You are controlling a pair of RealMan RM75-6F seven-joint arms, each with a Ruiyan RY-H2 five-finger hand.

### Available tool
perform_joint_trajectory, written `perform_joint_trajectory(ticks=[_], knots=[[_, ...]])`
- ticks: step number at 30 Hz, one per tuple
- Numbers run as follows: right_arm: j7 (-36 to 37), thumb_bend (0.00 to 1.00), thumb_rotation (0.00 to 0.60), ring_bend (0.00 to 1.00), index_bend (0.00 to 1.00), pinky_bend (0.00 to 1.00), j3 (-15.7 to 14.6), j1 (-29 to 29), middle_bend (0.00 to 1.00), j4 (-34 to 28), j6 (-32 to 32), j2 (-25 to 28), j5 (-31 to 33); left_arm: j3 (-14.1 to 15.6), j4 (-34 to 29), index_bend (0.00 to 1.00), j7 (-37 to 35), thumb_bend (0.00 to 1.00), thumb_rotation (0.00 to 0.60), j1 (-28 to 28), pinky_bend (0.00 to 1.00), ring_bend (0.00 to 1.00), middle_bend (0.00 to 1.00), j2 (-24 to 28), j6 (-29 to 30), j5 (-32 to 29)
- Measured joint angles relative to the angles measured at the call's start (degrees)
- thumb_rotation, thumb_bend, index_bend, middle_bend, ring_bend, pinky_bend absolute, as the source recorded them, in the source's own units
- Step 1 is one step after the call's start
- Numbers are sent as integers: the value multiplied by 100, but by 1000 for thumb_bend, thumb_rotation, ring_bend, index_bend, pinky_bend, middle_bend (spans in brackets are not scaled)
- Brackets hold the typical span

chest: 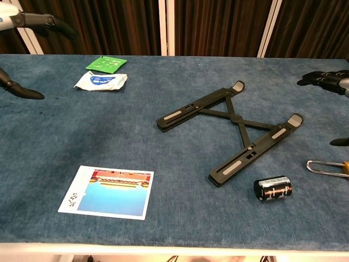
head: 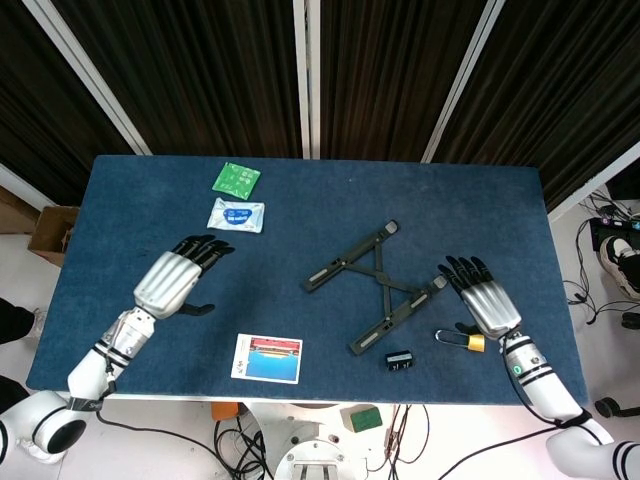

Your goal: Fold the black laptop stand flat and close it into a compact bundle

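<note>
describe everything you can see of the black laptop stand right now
The black laptop stand lies unfolded on the blue table, right of centre: two long matte black bars with pale grey pads and upturned end hooks, joined by thin crossed struts. The bars lie roughly parallel. Neither hand touches it; the right hand hovers open beside its right end.

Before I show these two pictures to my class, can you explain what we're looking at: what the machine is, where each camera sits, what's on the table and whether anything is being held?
It is a two-armed robot with humanlike hands, steered by a person. One picture looks down from its head, the other looks forward from its chest. On the blue cloth-covered table lie an unfolded black X-shaped laptop stand, a green packet, a white wipes pouch, a picture card, a small black cylinder and a padlock. The left hand and right hand are both open, holding nothing.
</note>
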Motion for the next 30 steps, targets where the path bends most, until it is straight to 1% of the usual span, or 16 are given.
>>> perform_joint_trajectory(ticks=[5, 11, 21, 25, 30], knots=[[-205, 85, 600, 0, 0, 0, 192, 170, 4, 661, -175, -469, 118, 68, 74, 162, -11, 97, 600, -48, 157, 89, 150, -88, 1, -50], [-271, 85, 600, 0, 0, 0, 312, 420, 4, 1293, -379, -992, 154, 189, 162, 161, -132, 97, 600, 6, 157, 89, 150, -127, 127, -50], [-121, 85, 600, 0, 0, 0, 477, 871, 4, 2290, -547, -1840, 71, 368, 336, 161, -328, 96, 600, 103, 156, 89, 150, -149, 324, 18], [-78, 102, 600, 0, 0, 0, 637, 1114, 6, 2699, -567, -2190, 65, 394, 390, 161, -372, 97, 600, 101, 157, 89, 150, -132, 337, 6], [73, 125, 600, 0, 0, 0, 879, 1514, 7, 3264, -639, -2671, 107, 344, 492, 162, -389, 97, 600, 19, 156, 89, 150, -157, 229, -112]])
